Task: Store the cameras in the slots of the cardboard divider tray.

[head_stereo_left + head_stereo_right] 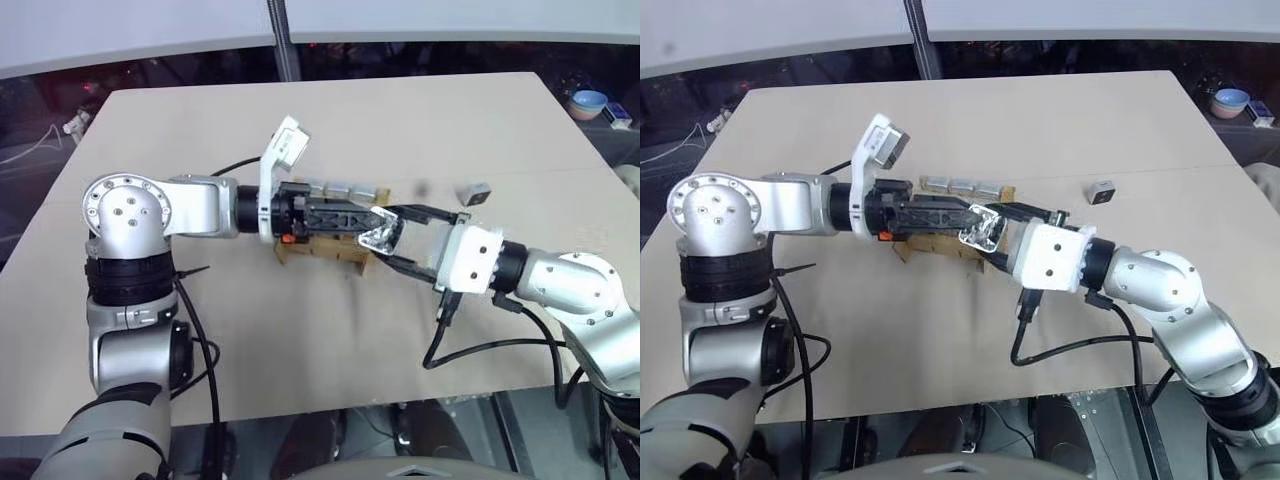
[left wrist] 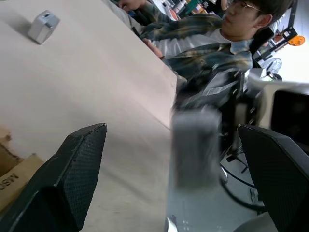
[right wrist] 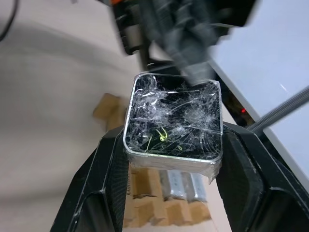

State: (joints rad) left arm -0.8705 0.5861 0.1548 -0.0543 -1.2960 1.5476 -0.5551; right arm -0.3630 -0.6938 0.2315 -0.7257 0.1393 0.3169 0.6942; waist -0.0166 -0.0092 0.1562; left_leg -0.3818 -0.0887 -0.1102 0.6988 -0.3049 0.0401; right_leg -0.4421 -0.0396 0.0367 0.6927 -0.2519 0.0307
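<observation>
My right gripper (image 1: 381, 233) is shut on a camera (image 3: 174, 121), a silver box with a dark face under crinkled clear plastic film, held just above the cardboard divider tray (image 1: 926, 250). My left gripper (image 1: 973, 216) reaches across the tray toward that camera. Its fingers (image 2: 72, 179) are open, with a blurred grey block between them. I cannot tell whether they touch the camera. A row of cameras (image 1: 962, 185) sits in the tray's far slots. Another camera (image 1: 474, 193) lies loose on the table to the right of the tray.
The tan table (image 1: 300, 350) extends toward me from the tray. A person (image 2: 207, 43) sits at the table's right side. A blue bowl (image 1: 589, 102) stands off the far right corner. Cables hang from both wrists.
</observation>
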